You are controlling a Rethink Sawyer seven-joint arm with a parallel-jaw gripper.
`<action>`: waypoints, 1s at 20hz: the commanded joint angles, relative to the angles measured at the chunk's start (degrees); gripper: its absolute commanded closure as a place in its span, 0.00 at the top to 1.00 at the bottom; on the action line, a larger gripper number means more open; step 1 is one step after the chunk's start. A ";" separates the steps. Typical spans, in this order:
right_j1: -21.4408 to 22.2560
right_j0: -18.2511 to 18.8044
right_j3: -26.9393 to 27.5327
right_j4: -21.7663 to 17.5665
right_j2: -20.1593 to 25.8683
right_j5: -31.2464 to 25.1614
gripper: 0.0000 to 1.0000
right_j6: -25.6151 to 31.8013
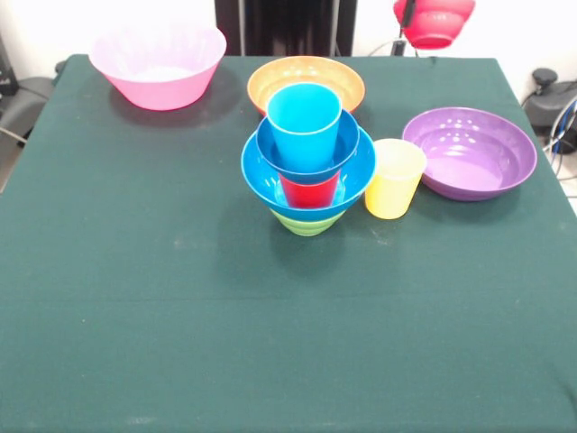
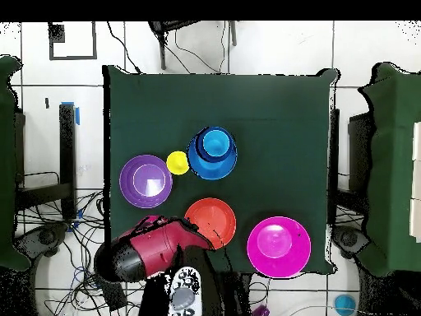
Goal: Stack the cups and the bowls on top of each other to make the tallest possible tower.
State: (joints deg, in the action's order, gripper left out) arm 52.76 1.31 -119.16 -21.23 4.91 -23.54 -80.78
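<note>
Five pieces made up the tower (image 1: 307, 167) I watched mid-table, well in front of my gripper (image 1: 434, 23), which carried the small red bowl (image 1: 433, 27)

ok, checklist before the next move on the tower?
1. Tower upright: ok.
2. Sky-blue cup on top, mouth up: ok.
3. Yellow cup clear of the tower: cannot tell, it stands very close.
4. Small red bowl securely held: ok.
5. Orange bowl, pink bowl and purple bowl apart from the tower: ok.
</note>
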 commanded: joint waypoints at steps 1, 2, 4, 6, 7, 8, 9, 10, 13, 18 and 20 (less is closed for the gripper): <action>5.65 3.39 -4.03 0.25 4.17 -8.23 0.00 2.92; 7.18 4.88 -3.93 1.11 5.05 -9.88 0.00 4.44; 9.13 7.14 -3.85 2.27 6.70 -11.99 0.00 6.49; 10.11 8.87 -3.60 2.99 8.29 -13.06 0.00 7.48; 10.25 9.66 -3.08 3.27 9.07 -13.81 0.00 7.94; 9.27 10.31 -2.08 2.89 9.62 -14.39 0.00 8.04; 8.98 10.53 -1.79 2.64 10.09 -14.55 0.00 7.73; 8.70 10.75 -1.51 2.40 10.56 -14.72 0.00 7.43; 8.53 11.53 -1.12 1.81 11.50 -15.28 0.00 6.85; 8.58 13.16 0.32 1.20 12.73 -17.15 0.00 7.08; 8.68 13.81 0.98 0.64 13.03 -18.17 0.00 7.52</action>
State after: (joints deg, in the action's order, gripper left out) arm 62.83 14.16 -119.56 -19.86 12.01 -35.14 -80.78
